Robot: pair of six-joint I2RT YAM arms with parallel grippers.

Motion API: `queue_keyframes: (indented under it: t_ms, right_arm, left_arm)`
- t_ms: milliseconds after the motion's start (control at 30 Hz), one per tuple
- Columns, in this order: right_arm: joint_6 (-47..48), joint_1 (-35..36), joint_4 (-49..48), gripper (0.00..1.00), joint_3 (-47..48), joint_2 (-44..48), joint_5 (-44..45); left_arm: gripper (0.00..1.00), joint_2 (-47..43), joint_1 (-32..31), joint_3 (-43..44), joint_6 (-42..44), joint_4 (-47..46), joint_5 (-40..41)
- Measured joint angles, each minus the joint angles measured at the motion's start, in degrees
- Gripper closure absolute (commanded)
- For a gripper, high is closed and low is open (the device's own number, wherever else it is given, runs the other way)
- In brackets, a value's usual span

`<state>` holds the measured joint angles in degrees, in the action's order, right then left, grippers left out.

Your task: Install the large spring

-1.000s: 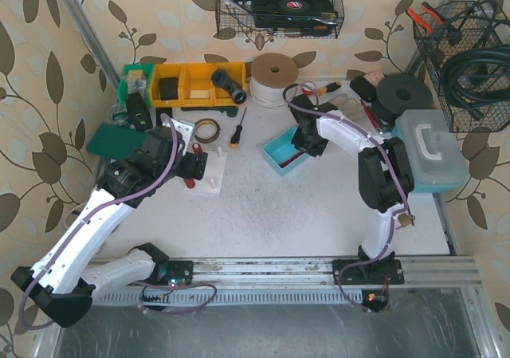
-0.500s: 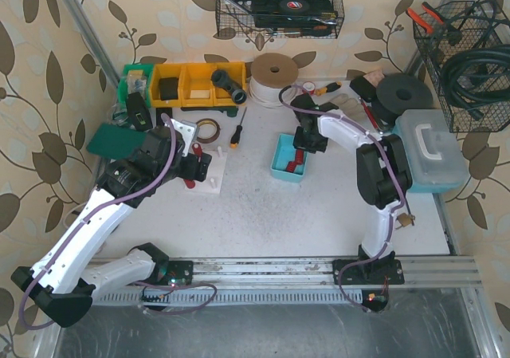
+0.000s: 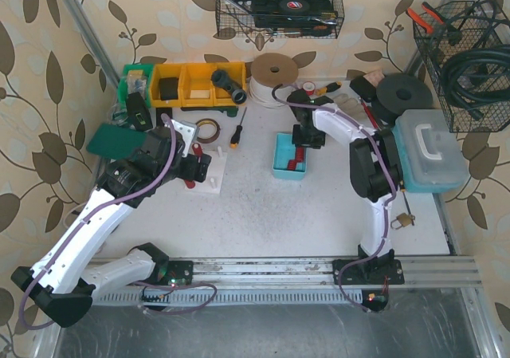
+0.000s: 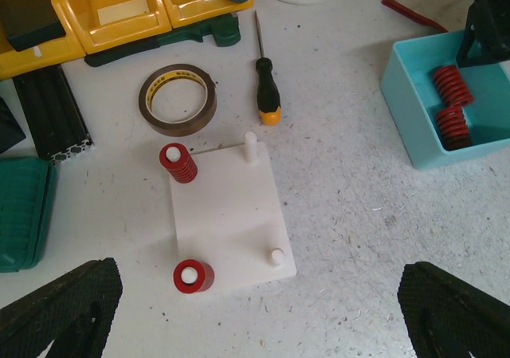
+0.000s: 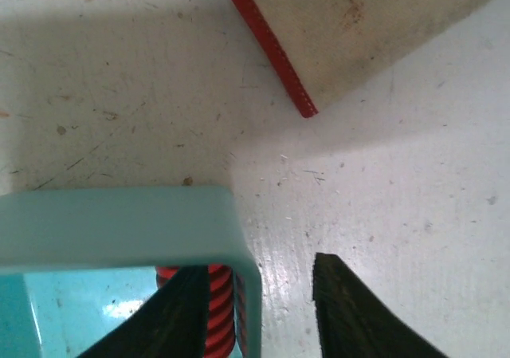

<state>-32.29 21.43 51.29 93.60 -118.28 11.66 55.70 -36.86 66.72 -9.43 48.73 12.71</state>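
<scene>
A white peg plate (image 4: 227,214) lies on the table under my left gripper (image 4: 255,326), which is open and empty above it. Two of its pegs carry red springs (image 4: 178,163) (image 4: 191,276); two pegs (image 4: 250,145) (image 4: 276,256) are bare. A blue bin (image 3: 280,165) holds two loose red springs (image 4: 450,87) (image 4: 450,125). My right gripper (image 5: 255,310) is open and straddles the bin's wall (image 5: 119,226), one finger (image 5: 171,310) inside beside a red spring (image 5: 219,310), the other finger (image 5: 358,310) outside. In the top view it (image 3: 307,140) sits at the bin's far right corner.
A brown tape roll (image 4: 177,99) and a screwdriver (image 4: 267,95) lie just beyond the plate. Yellow bins (image 4: 103,7), a black bar (image 4: 52,111) and a green pad (image 4: 20,206) are to the left. A cord reel (image 3: 275,75) and a clear-blue case (image 3: 430,151) flank the right arm.
The blue bin has swung from a diagonal lie to nearly upright and shifted a little. My right gripper is still at the bin's far corner. The left arm has barely moved.
</scene>
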Motion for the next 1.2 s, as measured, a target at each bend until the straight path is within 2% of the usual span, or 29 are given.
queue_keyframes:
  t_ms: [167, 267, 500, 867, 1200]
  right_arm:
    - [0.0, -0.1, 4.5, 0.6, 5.0, 0.4, 0.4]
    - [-0.1, 0.4, 5.9, 0.65, 6.4, 1.8, 0.4]
    - [-0.9, 4.5, 6.6, 0.67, 7.7, 2.6, 0.5]
    - [-3.0, 5.9, 6.2, 0.65, 9.8, -5.8, 4.5]
    - [-7.0, 7.1, 7.4, 0.57, 10.3, -7.9, 6.6]
  left_arm:
    - [0.03, 0.0, 0.0, 0.0, 0.0, 1.0, 0.2]
    - [0.03, 0.0, 0.0, 0.0, 0.0, 1.0, 0.2]
    - [0.04, 0.0, 0.0, 0.5, -0.5, 1.8, 0.2]
    - [0.05, -3.4, 0.0, 1.2, -2.7, 4.4, 0.2]
    - [0.05, -3.6, 0.0, 1.3, -2.9, 4.9, 0.2]
